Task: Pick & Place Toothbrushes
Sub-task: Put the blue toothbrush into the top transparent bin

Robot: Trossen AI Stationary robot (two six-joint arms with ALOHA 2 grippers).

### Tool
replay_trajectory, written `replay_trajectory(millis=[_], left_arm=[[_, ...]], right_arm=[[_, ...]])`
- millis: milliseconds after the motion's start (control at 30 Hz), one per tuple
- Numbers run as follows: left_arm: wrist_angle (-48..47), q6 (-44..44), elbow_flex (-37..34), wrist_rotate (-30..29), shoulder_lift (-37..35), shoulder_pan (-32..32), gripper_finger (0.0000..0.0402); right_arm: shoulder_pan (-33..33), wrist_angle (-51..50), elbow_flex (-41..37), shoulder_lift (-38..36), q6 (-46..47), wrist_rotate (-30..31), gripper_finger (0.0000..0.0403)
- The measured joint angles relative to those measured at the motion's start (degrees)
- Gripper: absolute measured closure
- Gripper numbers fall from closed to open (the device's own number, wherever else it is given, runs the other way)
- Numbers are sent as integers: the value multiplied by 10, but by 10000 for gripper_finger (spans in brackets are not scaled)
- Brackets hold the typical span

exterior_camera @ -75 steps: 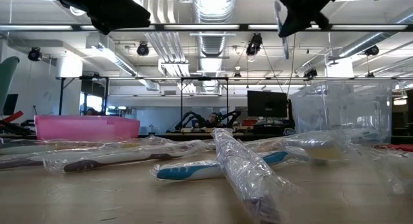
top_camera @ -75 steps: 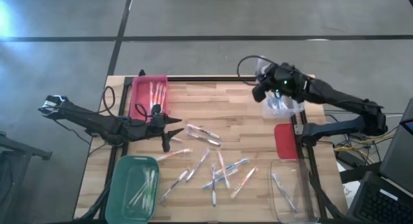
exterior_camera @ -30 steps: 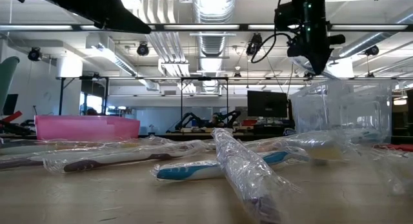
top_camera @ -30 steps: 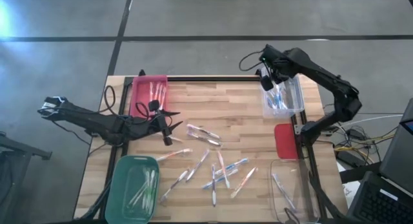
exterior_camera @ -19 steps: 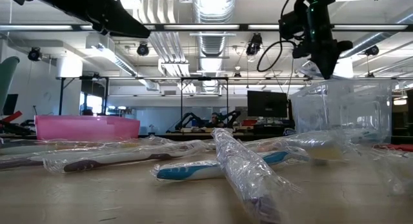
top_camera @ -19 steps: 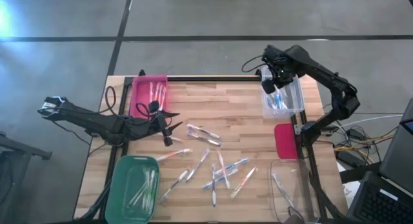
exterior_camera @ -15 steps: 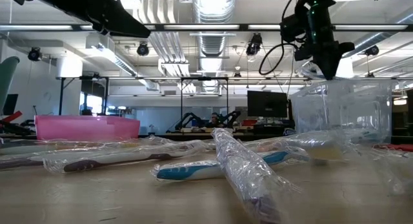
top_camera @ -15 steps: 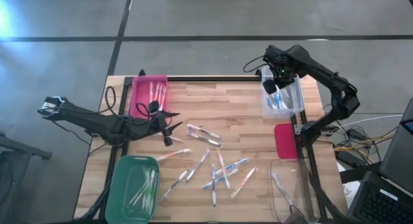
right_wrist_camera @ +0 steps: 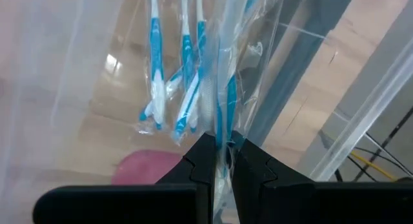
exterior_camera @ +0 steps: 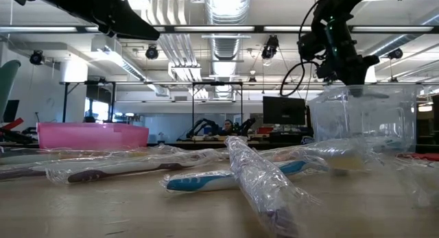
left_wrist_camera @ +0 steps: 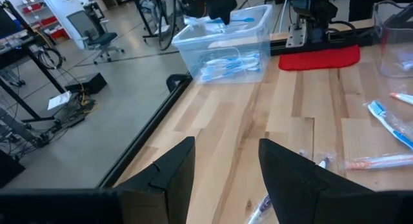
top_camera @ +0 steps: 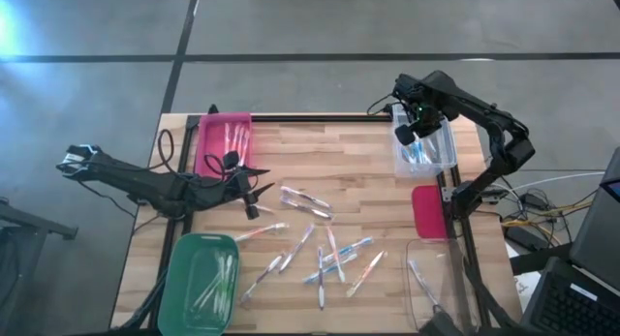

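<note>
Wrapped blue toothbrush (right_wrist_camera: 222,130) pinched in right gripper (right_wrist_camera: 222,161) over clear bin (top_camera: 426,150), upper right; wrapper could be snagged on rim; left gripper (left_wrist_camera: 226,169) held open, mid-left.

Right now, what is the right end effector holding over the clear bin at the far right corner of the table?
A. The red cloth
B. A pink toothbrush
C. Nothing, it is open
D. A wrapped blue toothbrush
D: the right end effector is shut on a wrapped blue toothbrush, above the clear bin.
</note>
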Motion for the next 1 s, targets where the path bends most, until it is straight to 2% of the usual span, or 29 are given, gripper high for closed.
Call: replay_trajectory(millis=[167, 667, 867, 1000], left_arm=[[0, 0, 0, 0, 0, 0, 225], [0, -1, 0, 0, 0, 0, 225], [-1, -1, 0, 0, 0, 0, 225], [-2, -1, 0, 0, 0, 0, 225]], right_arm=[[0, 10, -17, 11, -7, -24, 379], [-17, 27, -29, 74, -30, -27, 379], [-21, 27, -28, 78, -26, -33, 378], [-21, 27, -28, 76, -25, -31, 364]])
